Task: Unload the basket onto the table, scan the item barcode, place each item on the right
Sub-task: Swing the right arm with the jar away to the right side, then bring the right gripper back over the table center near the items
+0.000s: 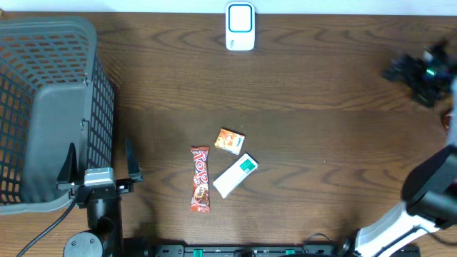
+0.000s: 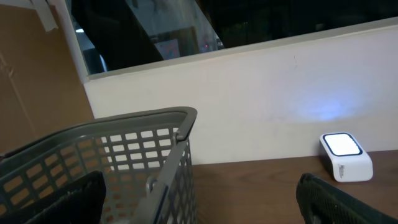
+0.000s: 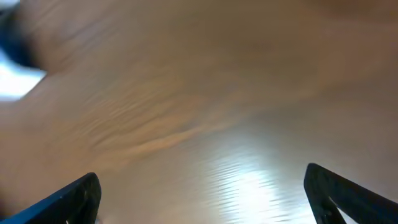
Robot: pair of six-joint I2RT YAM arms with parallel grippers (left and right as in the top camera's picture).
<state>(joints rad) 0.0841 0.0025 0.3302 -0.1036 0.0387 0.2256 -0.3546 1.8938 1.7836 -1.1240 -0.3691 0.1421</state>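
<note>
Three items lie mid-table in the overhead view: a small orange box (image 1: 229,140), a red candy bar (image 1: 201,179) and a white box with a green patch (image 1: 235,175). The white barcode scanner (image 1: 240,27) stands at the far edge and also shows at the right of the left wrist view as the scanner (image 2: 346,155). My left gripper (image 1: 100,163) (image 2: 199,205) is open and empty beside the basket, left of the items. My right gripper (image 1: 418,71) (image 3: 205,199) is at the far right, blurred, open over bare wood with nothing between its fingers.
A grey mesh basket (image 1: 43,107) (image 2: 143,155) fills the left side of the table, close against the left gripper. A pale wall runs behind the table's far edge. The right arm's base (image 1: 400,228) is at the bottom right corner.
</note>
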